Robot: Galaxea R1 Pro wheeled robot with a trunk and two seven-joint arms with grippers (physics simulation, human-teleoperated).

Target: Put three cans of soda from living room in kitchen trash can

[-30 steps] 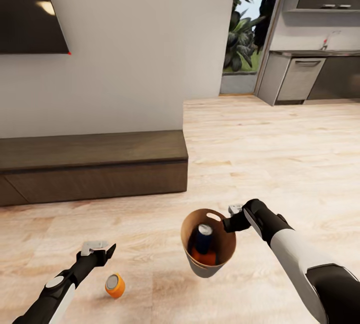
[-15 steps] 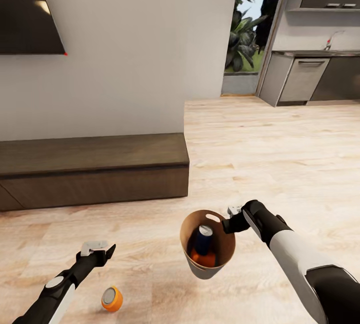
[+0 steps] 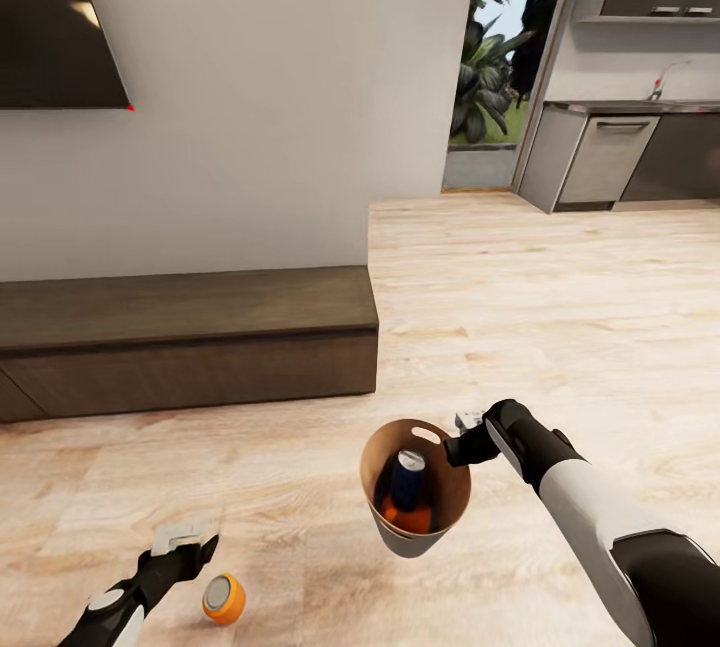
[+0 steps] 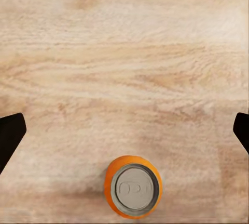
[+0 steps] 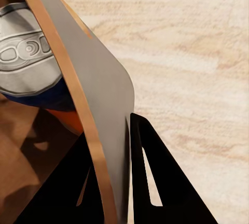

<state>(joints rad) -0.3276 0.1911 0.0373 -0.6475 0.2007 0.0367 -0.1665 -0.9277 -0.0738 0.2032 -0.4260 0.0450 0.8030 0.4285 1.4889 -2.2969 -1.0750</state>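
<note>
My right gripper [image 3: 458, 448] is shut on the rim of the trash can [image 3: 402, 538], a grey bin with a tan inside that it holds just above the wood floor. Inside stand the dark blue soda can [image 3: 407, 478] and an orange one [image 3: 405, 517]. In the right wrist view the bin wall [image 5: 98, 78] sits pinched between the fingers [image 5: 155, 182], with the blue can's silver top [image 5: 23, 52] behind it. A third soda can, orange [image 3: 223, 598] [image 4: 133, 186], stands upright on the floor. My left gripper [image 3: 190, 543] [image 4: 124, 133] hovers open just beside and above it.
A low dark wooden bench [image 3: 180, 337] runs along the white wall ahead on the left, under a dark screen [image 3: 50, 17]. Open wood floor leads right to the kitchen's grey counter and appliance fronts [image 3: 600, 157]. Plants [image 3: 490, 57] show through a doorway.
The view shifted slightly at first. My left arm has since dropped and drawn back, bringing its gripper down near the floor can. The right arm and bin stayed put.
</note>
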